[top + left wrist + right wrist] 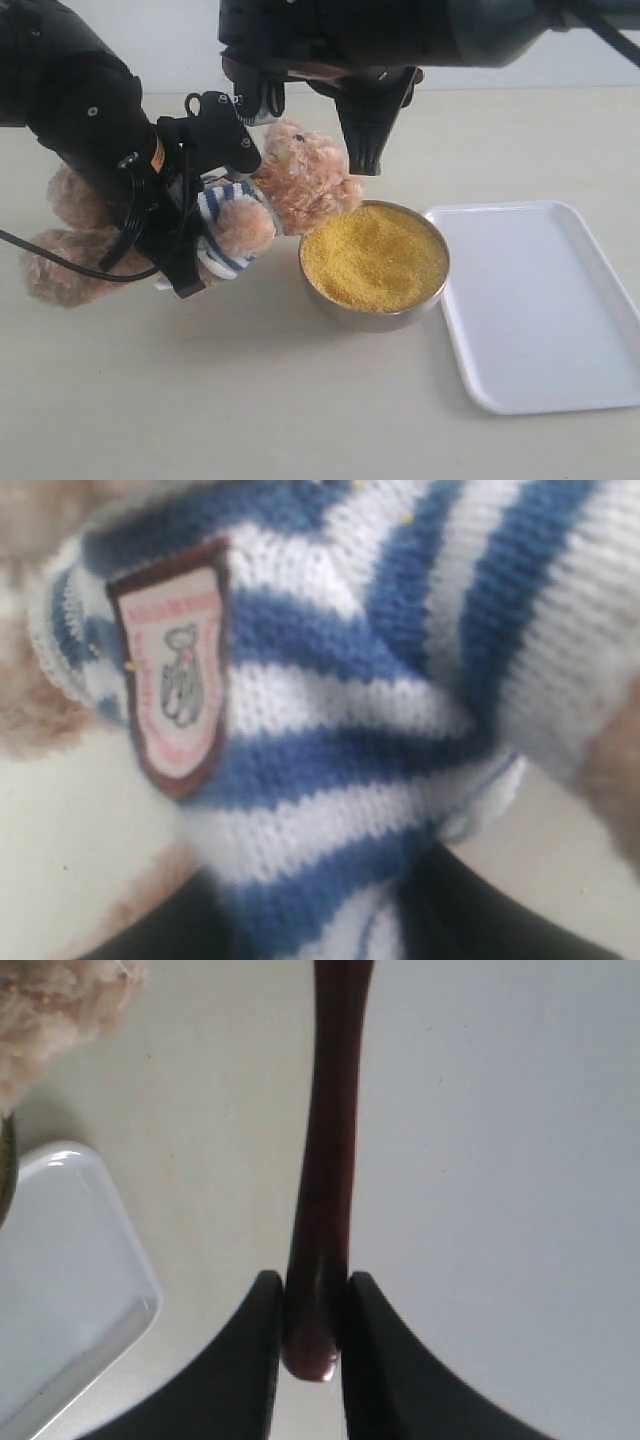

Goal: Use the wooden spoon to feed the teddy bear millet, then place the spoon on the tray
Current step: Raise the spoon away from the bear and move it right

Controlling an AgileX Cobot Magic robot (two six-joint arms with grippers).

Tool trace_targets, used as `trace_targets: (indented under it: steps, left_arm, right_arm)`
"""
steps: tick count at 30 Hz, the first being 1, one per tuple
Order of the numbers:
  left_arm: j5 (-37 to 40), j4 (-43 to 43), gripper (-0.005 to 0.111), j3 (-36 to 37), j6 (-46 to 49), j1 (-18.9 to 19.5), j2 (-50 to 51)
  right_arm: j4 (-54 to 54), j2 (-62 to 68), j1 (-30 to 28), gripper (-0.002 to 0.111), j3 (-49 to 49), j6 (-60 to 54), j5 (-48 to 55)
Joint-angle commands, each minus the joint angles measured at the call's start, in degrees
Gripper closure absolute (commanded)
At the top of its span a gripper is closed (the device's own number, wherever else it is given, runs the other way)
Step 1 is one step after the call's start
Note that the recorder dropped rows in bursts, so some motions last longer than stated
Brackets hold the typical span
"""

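The teddy bear (300, 185) leans tilted at the left with its head next to the steel bowl's rim. My left gripper (200, 235) is shut on its striped shirt (330, 730), just below the chest badge (175, 675). The millet (372, 255) fills the bowl, level and heaped to the rim. My right gripper (310, 1282) is shut on the end of the wooden spoon (328, 1160); the handle runs away from the fingers and the spoon's bowl is out of view. In the exterior view that gripper (366, 140) hangs just above the bear's head and the bowl's far edge. The tray (540, 300) lies to the right of the bowl.
The steel bowl (372, 318) touches or nearly touches the tray's left rim. The right arm spans the top of the exterior view. A black cable trails from the left arm across the table at the left. Bear fur (60, 1010) and a tray corner (70, 1290) show in the right wrist view.
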Motion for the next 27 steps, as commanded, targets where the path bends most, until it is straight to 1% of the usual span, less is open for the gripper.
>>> trace_targets:
  steps: [1,5,15,21,27]
  left_arm:
    - [-0.52,0.52,0.103,-0.50,-0.43,-0.16,-0.47]
    - [-0.52,1.41,0.103,-0.50,-1.79,-0.16,-0.47]
    - [-0.52,1.41,0.103,-0.50,-1.79,-0.16,-0.47]
    - [-0.06,1.41,0.103,-0.50,-1.80,-0.16,-0.94]
    - [0.08,1.41,0.103,-0.50,-2.02,-0.16,-2.24]
  right_arm:
    - [-1.51,-0.78,0.06,0.109,-0.04,0.05,0.38]
    - [-1.64,-0.78,0.06,0.109,-0.04,0.05,0.38]
    - [-1.31,-0.78,0.06,0.109,-0.04,1.32,0.38]
    - [5.62,-0.78,-0.05,0.109,-0.04,3.20,0.38]
    - [9.33,-1.59,-0.56,0.109,-0.04,4.39,0.38]
